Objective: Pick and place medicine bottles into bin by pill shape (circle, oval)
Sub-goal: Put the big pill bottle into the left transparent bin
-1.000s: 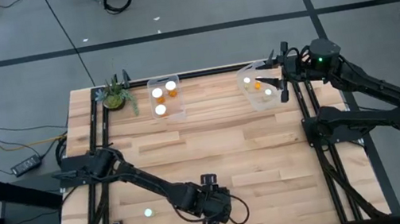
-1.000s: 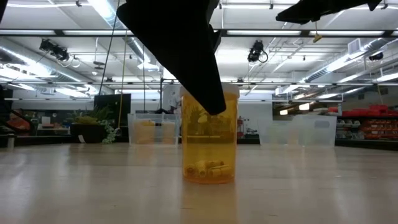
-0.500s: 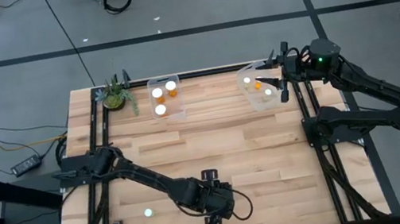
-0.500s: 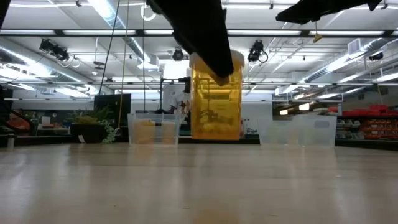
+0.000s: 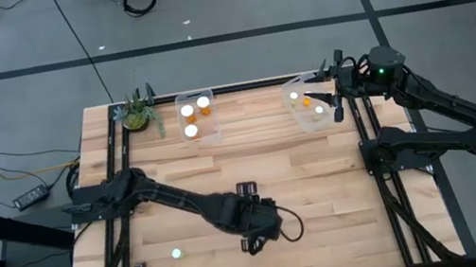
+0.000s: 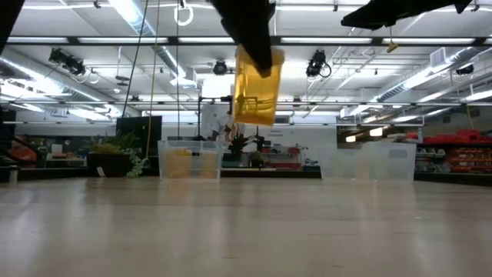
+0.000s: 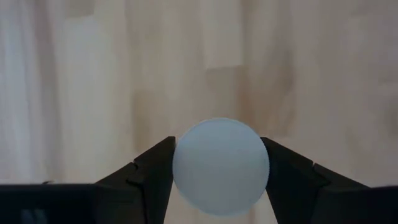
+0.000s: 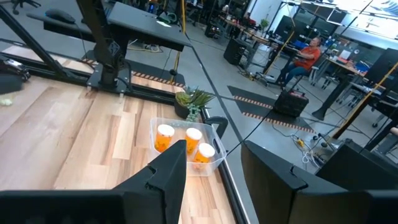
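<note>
My left gripper is shut on a translucent-orange medicine bottle with a round white cap, held high above the table's near middle. My right gripper waits open and empty over the right clear bin, which holds a few bottles. The left clear bin holds three bottles standing on their bases; it also shows in the right wrist view. One more white-capped bottle stands on the table near the front left. My left gripper pinches the bottle at its capped top end, one finger on each side of the white cap's rim. The fingers come from above, pointing down. The bottle hangs below them, slightly tilted, lifted clear of the table.
A small potted plant stands at the far left corner beside the left bin. Black rails run along the table's left and right sides. A person in orange sits in the room far beyond the table.
My left gripper has risen with the orange bottle and gone a little toward the table's far edge. The bottle, which stood on the table a second ago, now hangs lifted clear and slightly tilted.
</note>
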